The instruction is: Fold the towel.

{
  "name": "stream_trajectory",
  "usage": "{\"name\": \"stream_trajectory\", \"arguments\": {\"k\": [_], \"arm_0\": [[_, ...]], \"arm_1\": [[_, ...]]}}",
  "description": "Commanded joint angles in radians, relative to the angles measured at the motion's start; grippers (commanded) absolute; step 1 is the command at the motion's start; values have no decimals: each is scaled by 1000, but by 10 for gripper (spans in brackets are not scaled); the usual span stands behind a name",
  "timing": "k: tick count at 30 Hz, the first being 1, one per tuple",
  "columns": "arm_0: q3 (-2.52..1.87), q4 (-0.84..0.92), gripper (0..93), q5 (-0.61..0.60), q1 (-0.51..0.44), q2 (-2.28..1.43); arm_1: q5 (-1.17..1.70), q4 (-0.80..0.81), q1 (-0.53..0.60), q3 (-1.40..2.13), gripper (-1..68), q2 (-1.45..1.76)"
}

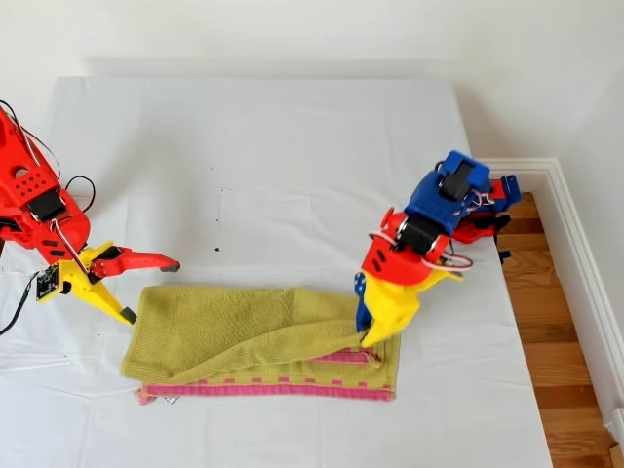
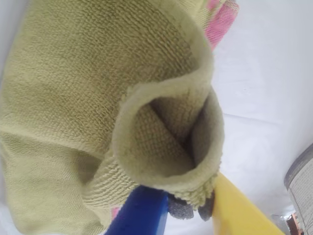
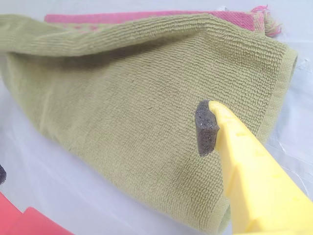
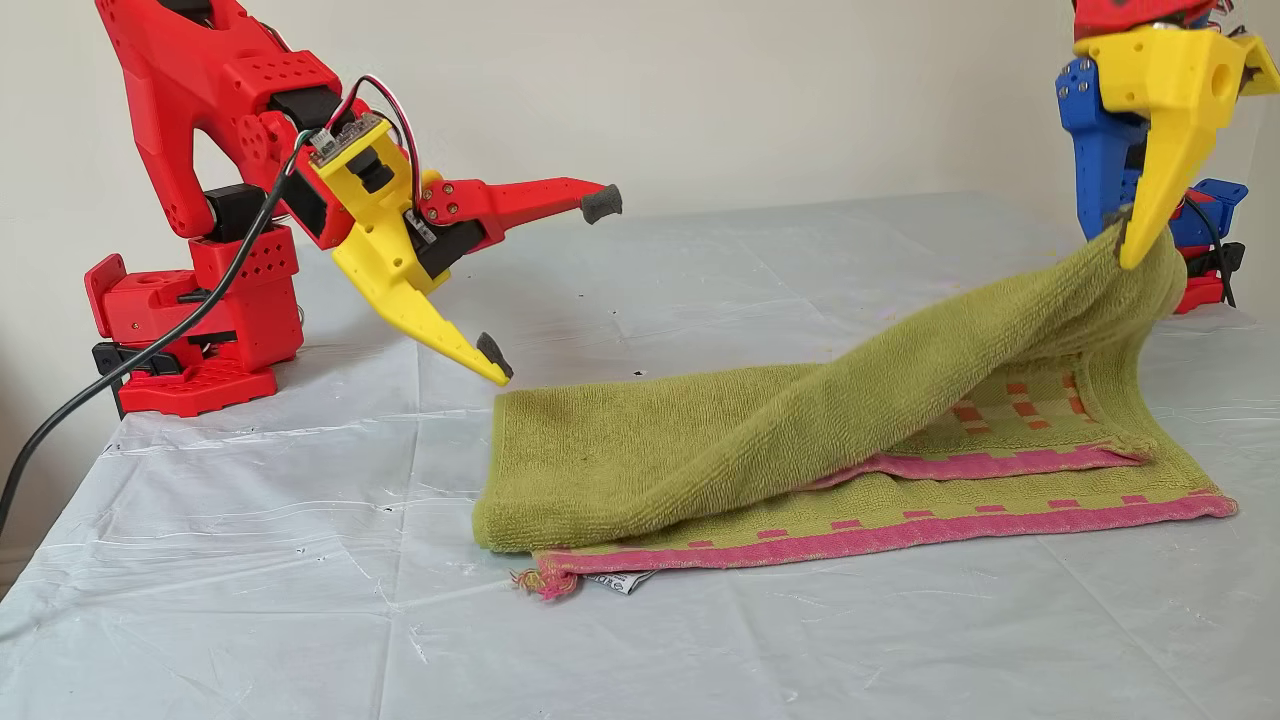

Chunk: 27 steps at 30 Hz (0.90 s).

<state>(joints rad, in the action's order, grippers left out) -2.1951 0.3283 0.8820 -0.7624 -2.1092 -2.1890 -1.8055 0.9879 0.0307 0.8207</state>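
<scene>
Exterior view first: the towel (image 1: 244, 327) lies on the white sheet (image 1: 273, 156) that covers the table, already doubled over lengthwise, a long yellow-green slab of looped terry. Its pink border (image 4: 900, 535) runs along the edge nearest the other view's camera, dotted with small pink squares, and a band of orange and pink rectangles (image 4: 1010, 400) peeks out from under the raised layer. A small white tag (image 4: 620, 582) pokes out below the towel's frayed pink corner.

My first gripper (image 1: 369, 336) is clenched on the towel's upper layer at the end with the checked band, blue jaw and yellow jaw pinching a bunched roll of cloth. The first wrist view shows that roll curled into a soft open tube right at the grey foam pads (image 2: 183, 208). From the pinch the cloth sags in a long slope back down to the flat part.

My second gripper (image 1: 132, 288) hangs spread wide at the towel's opposite end, red jaw well above the cloth, yellow finger (image 3: 244, 166) tipped with dark foam just over the towel's ribbed surface beside its hemmed edge. Whether that tip touches the cloth I cannot tell.
</scene>
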Motion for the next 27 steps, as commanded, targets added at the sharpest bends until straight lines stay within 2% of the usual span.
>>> {"name": "stream_trajectory", "arguments": {"k": [1,2,3,9,13,17,20,22,24,27], "arm_0": [[15,-2,874,14,6,-75],[15,-2,874,14,5,-77],[20,0,874,12,3,-77],[40,12,872,28,3,-54],[35,12,869,32,5,-52],[35,12,870,35,2,-49],[32,12,872,31,0,-52],[18,23,877,43,0,-64],[-2,20,883,48,2,-80],[-54,-23,887,35,9,-107]], "arm_1": [[-15,6,-8,-235,130,-78],[-26,6,-6,-235,204,-86],[-29,12,-6,-235,216,-97],[-49,46,6,-235,218,-107],[-28,5,15,-202,219,-32],[109,6,-29,61,207,206],[276,6,-83,270,240,414],[434,6,-137,387,158,546],[584,6,-196,460,6,652],[761,6,-293,546,3,801]]}}
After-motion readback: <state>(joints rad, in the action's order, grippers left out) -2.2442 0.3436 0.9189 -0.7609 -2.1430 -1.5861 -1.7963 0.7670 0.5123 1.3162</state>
